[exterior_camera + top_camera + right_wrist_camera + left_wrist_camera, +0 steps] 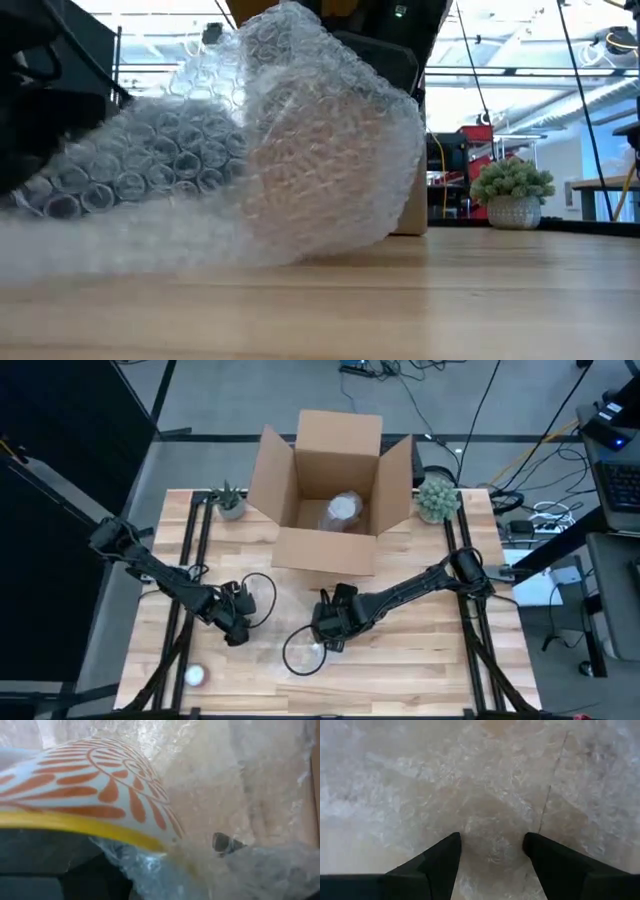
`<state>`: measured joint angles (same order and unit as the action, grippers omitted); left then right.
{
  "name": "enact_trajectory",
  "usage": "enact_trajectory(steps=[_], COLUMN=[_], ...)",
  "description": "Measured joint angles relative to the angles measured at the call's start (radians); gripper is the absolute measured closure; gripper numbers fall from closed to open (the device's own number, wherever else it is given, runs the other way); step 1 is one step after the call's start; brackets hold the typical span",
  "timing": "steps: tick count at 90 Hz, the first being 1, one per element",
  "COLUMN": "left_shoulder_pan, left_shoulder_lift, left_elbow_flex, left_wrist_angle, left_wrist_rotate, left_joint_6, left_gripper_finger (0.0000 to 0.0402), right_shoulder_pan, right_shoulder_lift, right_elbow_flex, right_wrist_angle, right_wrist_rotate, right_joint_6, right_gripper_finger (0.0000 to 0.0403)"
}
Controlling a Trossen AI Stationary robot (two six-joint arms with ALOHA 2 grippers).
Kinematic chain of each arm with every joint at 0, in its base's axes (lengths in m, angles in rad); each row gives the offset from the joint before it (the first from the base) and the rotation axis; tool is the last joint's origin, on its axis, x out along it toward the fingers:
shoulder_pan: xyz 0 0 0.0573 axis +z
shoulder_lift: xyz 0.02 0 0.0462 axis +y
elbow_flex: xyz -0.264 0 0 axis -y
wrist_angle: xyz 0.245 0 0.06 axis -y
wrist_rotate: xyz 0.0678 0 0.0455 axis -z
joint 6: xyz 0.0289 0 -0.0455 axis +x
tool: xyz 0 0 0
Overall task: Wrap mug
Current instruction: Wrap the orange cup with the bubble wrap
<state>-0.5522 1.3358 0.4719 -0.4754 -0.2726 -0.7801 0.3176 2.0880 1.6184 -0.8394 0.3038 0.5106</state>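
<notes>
The mug (95, 785), white with an orange leaf pattern and a yellow rim, lies inside clear bubble wrap (320, 150) on the wooden table (420, 660). My right gripper (325, 628) is at the mug, near the table's middle, and is shut on it. A flat part of the wrap (268, 608) spreads toward the table's left. My left gripper (236, 626) stands open over that part, with wrap (490, 820) showing between its fingers. My left gripper's fingers (442, 865) stand on either side of a patch of bubble wrap, pointing down; whether they touch it I cannot tell. My right gripper holds the mug at its yellow rim (150, 844). One fingertip (225, 842) shows through the wrap outside the mug's wall; the mug hides the other. The mug lies wrapped on the table.
An open cardboard box (330, 480) stands at the far middle with a wrapped item (343, 508) inside. Small potted plants stand at the far left (230, 500) and far right (437, 497). A small white object (195, 675) lies near the front left corner.
</notes>
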Motion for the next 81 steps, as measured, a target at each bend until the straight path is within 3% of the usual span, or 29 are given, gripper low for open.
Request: enact_trajectory(steps=[7, 20, 24, 37, 61, 81], left_shoulder_pan=[0.001, 0.002, 0.002, -0.008, -0.014, -0.012], left_shoulder_lift=[0.003, 0.005, 0.005, -0.004, -0.022, -0.023], left_elbow_flex=[-0.002, -0.001, 0.009, 0.081, 0.268, 0.31], left_wrist_angle=[0.025, 0.067, 0.066, 0.059, 0.067, 0.144], left_wrist_rotate=[-0.022, -0.035, -0.033, -0.028, -0.139, -0.174], left_joint_6=[0.002, 0.008, 0.004, 0.016, 0.153, 0.245], left_gripper_finger=[0.0236, 0.0363, 0.0385, 0.0399, 0.0401, 0.0401], right_shoulder_pan=[0.0, 0.0, 0.0, 0.0, 0.0, -0.022], right_shoulder_lift=[0.0, 0.0, 0.0, -0.001, -0.001, 0.001], right_elbow_flex=[0.006, 0.007, 0.007, 0.008, 0.07, 0.095], right_wrist_angle=[-0.003, -0.001, -0.002, -0.002, 0.001, 0.078], right_wrist_rotate=[0.0, 0.0, 0.0, -0.004, -0.024, -0.022], right_joint_6=[-0.001, -0.003, -0.003, -0.003, -0.037, -0.055], right_gripper_finger=[0.0165, 0.0165, 0.0165, 0.0165, 0.0165, 0.0165])
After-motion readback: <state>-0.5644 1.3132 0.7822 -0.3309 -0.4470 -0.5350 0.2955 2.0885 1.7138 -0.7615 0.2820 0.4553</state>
